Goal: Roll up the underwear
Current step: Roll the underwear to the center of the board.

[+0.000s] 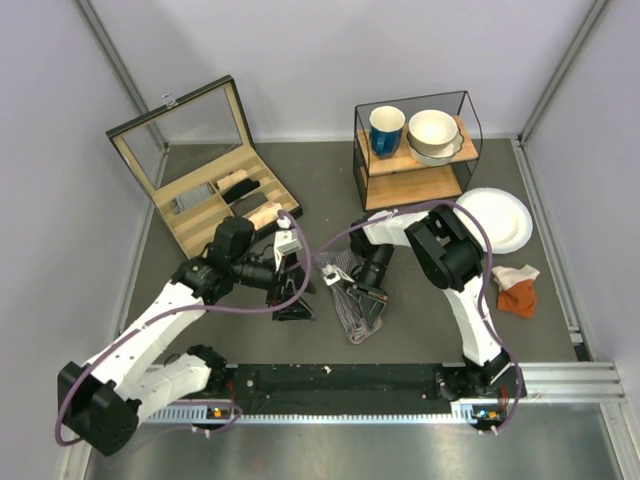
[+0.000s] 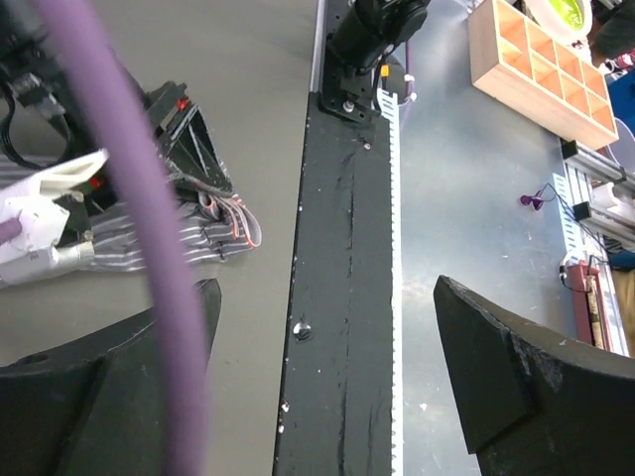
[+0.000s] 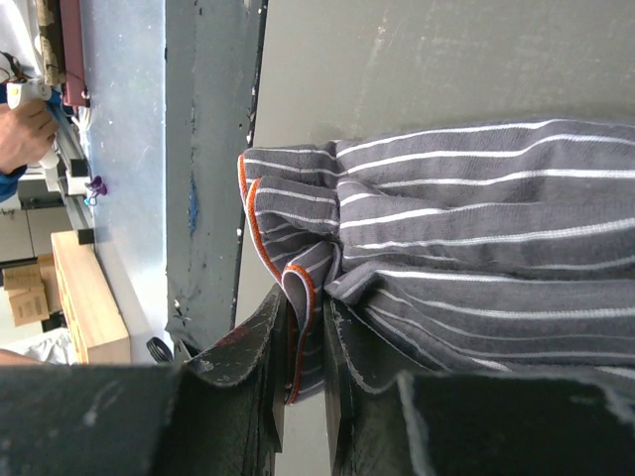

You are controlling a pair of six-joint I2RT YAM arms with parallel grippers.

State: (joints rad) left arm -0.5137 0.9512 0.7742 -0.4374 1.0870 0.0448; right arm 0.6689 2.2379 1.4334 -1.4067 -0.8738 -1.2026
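Observation:
The underwear (image 1: 356, 312) is grey cloth with white stripes and an orange-trimmed edge. It lies bunched on the table between the two arms. My right gripper (image 1: 366, 296) is over it and shut on a fold of its trimmed edge, as the right wrist view shows (image 3: 308, 337); the rest of the cloth (image 3: 476, 248) spreads out beyond the fingers. My left gripper (image 1: 293, 306) is just left of the cloth, open and empty. In the left wrist view (image 2: 327, 367) its fingers (image 2: 506, 367) stand wide apart over the black rail, with the underwear (image 2: 169, 236) off to the upper left.
An open wooden box (image 1: 215, 195) with fabric rolls stands at the back left. A wire shelf (image 1: 415, 150) holds a blue mug and bowls. A white plate (image 1: 500, 215) and an orange-and-white cloth (image 1: 518, 290) lie at the right. A black rail (image 1: 340, 378) runs along the near edge.

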